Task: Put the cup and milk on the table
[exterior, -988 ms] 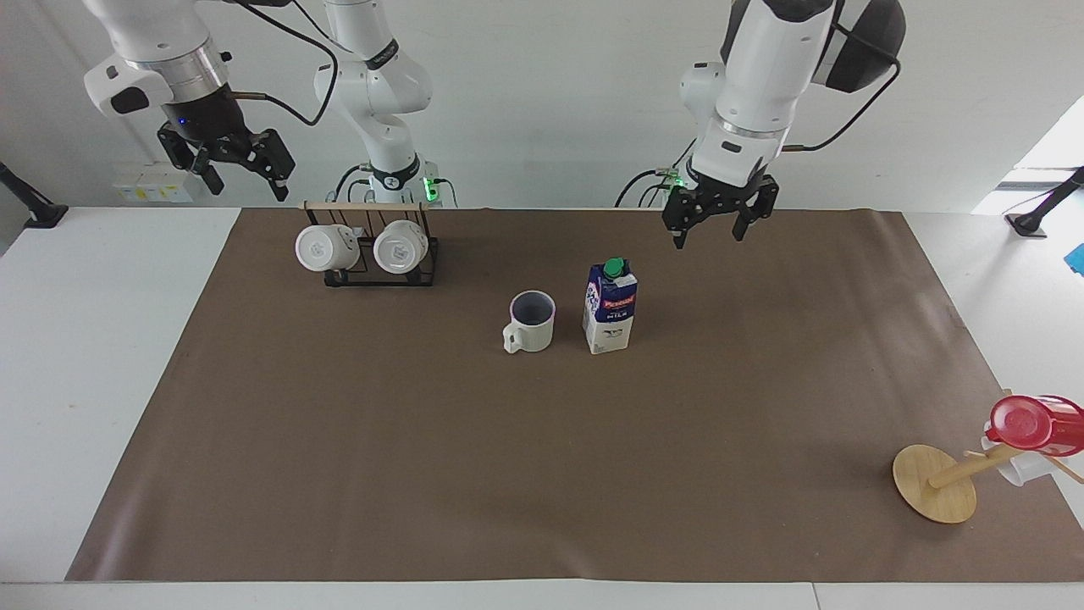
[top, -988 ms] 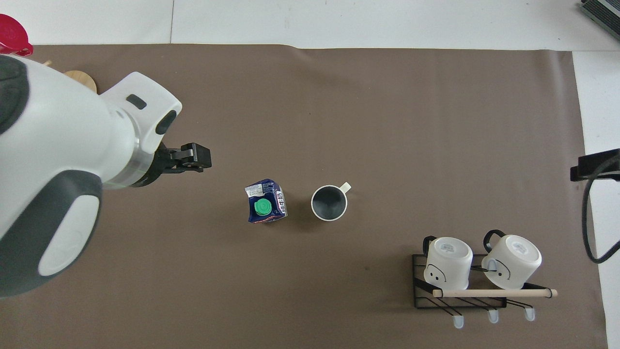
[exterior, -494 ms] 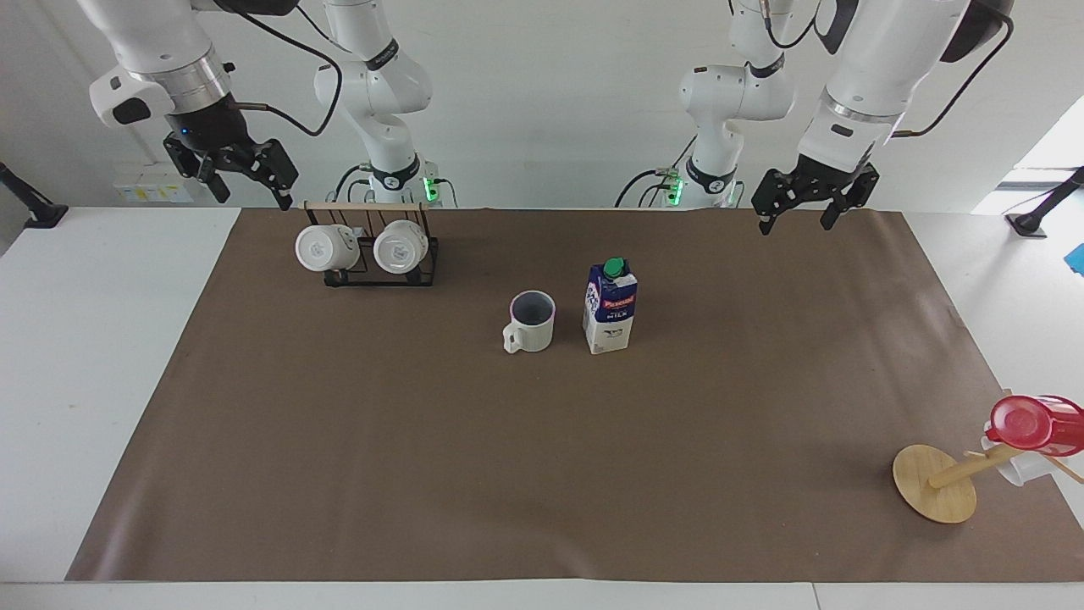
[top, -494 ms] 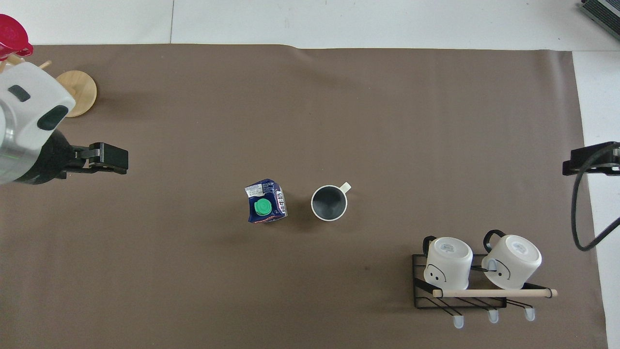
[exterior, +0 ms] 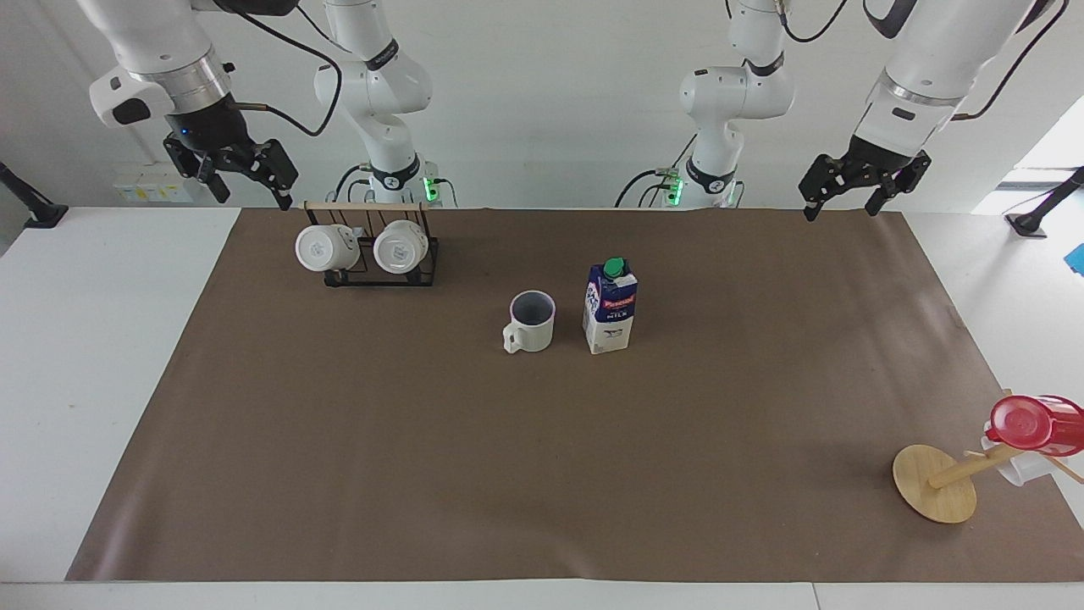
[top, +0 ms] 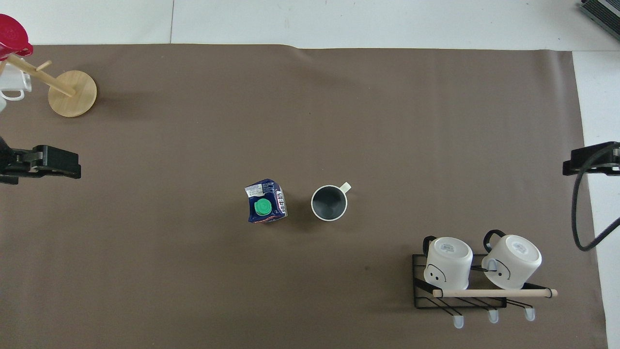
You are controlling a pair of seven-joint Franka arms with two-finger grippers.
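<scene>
1. The left gripper (exterior: 843, 188) hangs in the air over the mat, toward the left arm's end of the table. Its fingers are spread apart, with nothing between them.
2. The right gripper (exterior: 246, 176) is up in the air too, near the middle of the mat's edge at the right arm's end, well away from the mug rack (exterior: 381, 254). Its fingers are parted as well, and it carries nothing.
3. Between the two grippers, down on the brown paper mat (exterior: 542, 474), stand both task items, well clear of either hand.
4. The milk (exterior: 610, 307) stands upright on the mat, green cap up, on the side toward the left gripper.
5. The cup (exterior: 530, 322) sits just beside the milk on the side toward the right gripper, apart from it, mouth up, dark inside showing. Its handle points away from the robots.
6. On the right gripper's side, two white mugs (top: 448, 261) hang on the rack with their bases turned outward.
7. On the left gripper's side, at the mat's corner farthest from the robots, a wooden mug stand rests upright on its disc base, with a red mug and white mugs on its pegs.
8. The white table (exterior: 93, 381) shows bare around the mat.
</scene>
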